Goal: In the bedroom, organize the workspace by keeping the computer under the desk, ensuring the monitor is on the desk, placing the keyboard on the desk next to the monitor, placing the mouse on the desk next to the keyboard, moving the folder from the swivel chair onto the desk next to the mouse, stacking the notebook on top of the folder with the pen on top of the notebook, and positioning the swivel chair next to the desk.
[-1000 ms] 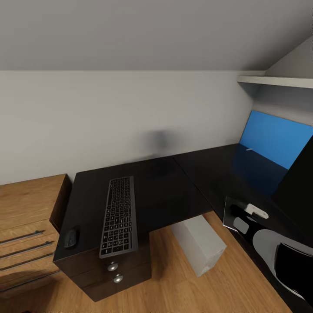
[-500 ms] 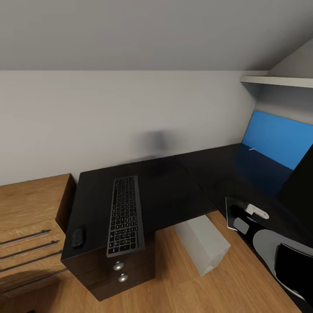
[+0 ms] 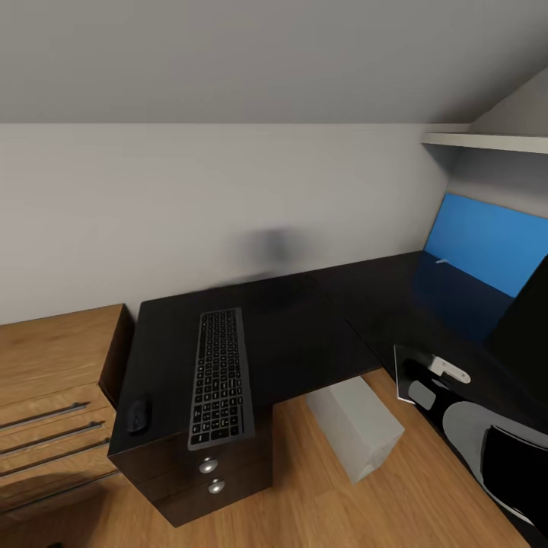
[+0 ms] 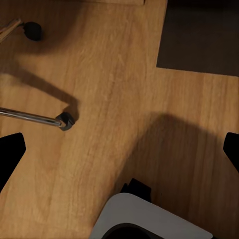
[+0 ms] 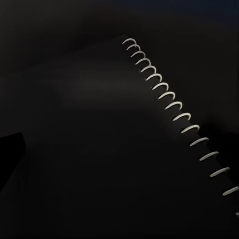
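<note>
The long black desk (image 3: 304, 335) carries the slim keyboard (image 3: 221, 377) near its left end, with the small black mouse (image 3: 138, 415) beside it. The light grey computer (image 3: 356, 428) stands on the floor under the desk. At the right edge the black monitor (image 3: 529, 320) rises before the blue back panel (image 3: 487, 243), where the thin whitish pen (image 3: 440, 261) lies. My right gripper (image 5: 119, 149) hovers close over the dark spiral-bound notebook (image 5: 124, 139), one finger (image 5: 10, 149) at the view's side. The notebook (image 3: 407, 373) sits at the desk's edge. My left gripper (image 4: 119, 149) is open over the floor.
A light wooden dresser (image 3: 53, 380) stands left of the desk. A white shelf (image 3: 487, 141) hangs above the right wing under a sloped ceiling. A chrome chair leg with a castor (image 4: 63, 119) lies on the wooden floor (image 4: 124, 89), near the desk's dark drawer unit.
The camera shifted slightly a second ago, sliding the desk and keyboard to the right in the picture. Since half a second ago nothing has visibly moved.
</note>
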